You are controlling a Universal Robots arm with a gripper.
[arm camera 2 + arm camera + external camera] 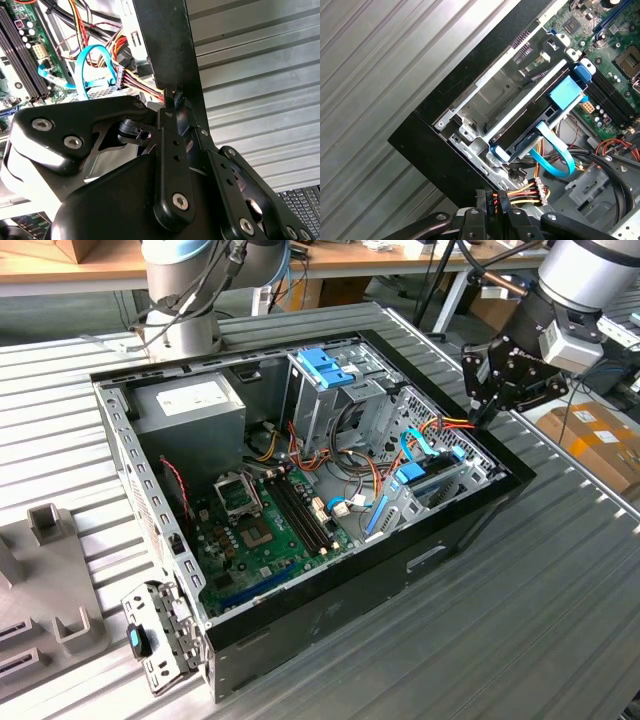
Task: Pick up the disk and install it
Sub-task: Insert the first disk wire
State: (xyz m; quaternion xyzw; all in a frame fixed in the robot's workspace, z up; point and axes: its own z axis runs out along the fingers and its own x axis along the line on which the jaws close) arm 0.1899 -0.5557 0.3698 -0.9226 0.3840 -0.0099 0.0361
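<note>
Black linkage gripper (pixel 497 390) hangs over the open black PC case (pixel 440 540) at the exterior view's right edge, just above orange-yellow power wires (pixel 522 192). Fingers look pinched narrow w/ a black power connector between. Silver-grey disk w/ light-blue rails (pixel 540 125) sits in its metal bay. Judging: seating stage, approx done; next needs a straight, gentle push.

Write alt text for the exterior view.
An open computer case lies on a ribbed metal table, its circuit board and cables exposed. A robot arm's black gripper hangs at the case's edge on the exterior view's right, near a blue-railed disk in its bay.
</note>
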